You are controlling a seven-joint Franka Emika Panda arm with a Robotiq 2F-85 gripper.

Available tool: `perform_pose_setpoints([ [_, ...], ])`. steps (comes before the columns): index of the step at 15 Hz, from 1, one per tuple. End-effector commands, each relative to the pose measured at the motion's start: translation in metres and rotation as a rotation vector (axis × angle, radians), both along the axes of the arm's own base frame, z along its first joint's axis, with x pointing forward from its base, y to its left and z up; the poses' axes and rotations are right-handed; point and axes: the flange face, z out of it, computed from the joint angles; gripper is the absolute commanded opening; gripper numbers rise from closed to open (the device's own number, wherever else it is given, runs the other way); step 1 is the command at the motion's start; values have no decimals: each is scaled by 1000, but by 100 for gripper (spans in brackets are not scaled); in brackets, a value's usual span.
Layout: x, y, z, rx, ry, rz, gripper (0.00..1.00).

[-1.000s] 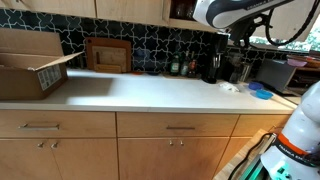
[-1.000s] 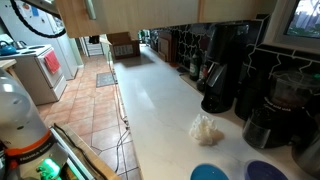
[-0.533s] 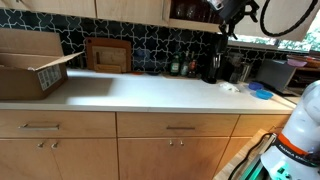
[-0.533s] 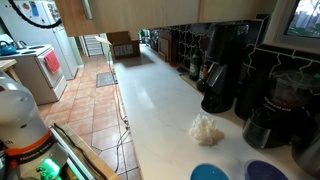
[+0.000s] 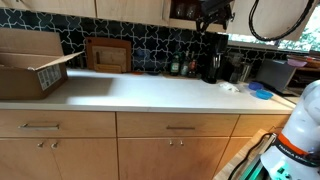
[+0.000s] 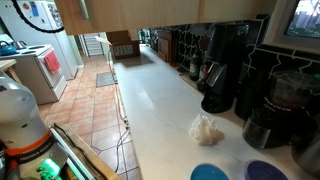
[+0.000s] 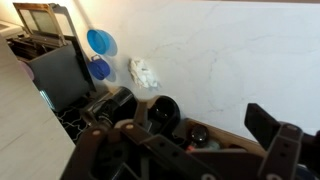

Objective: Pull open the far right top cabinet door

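2 things to sort out up top: the far right top cabinet door (image 6: 72, 15) and the pincer (image 5: 213, 12). In an exterior view the door looks like the flat honey-tan panel with a pale thin edge, sticking out from the cabinet row at the top. So it seems to stand out a bit rather than flush, though I can't tell how far.

In an exterior view the dark cabinet interior (image 5: 183, 10) shows at the top edge, above the coffee machine (image 5: 212, 55). The pincer hangs right beside that gap, up at door height and well above the worktop (image 5: 150, 92). Whether it touches the door, can't tell from here.

Wrist view looks down at a slant. The pincer's fingers (image 7: 92, 150) are spread wide with nothing clamped between them, just the worktop far below. Down there you get 2 blue bowls (image 7: 99, 45) next to each other, and a crumpled white wad (image 7: 145, 72) just beside them.

At the worktop's other end sits a cardboard box (image 5: 30, 65). A wooden tray (image 5: 107, 54) leans upright against the dark patterned backsplash (image 5: 160, 45), between box and coffee machine. Tan drawer fronts with bar handles (image 5: 40, 126) run below the worktop.
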Motion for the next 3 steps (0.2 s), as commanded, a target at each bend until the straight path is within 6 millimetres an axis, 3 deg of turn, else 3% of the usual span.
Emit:
perform_pose_setpoints([
  [1, 0, 5, 1, 2, -8, 14, 100],
  [3, -1, 9, 2, 1, -10, 23, 100],
])
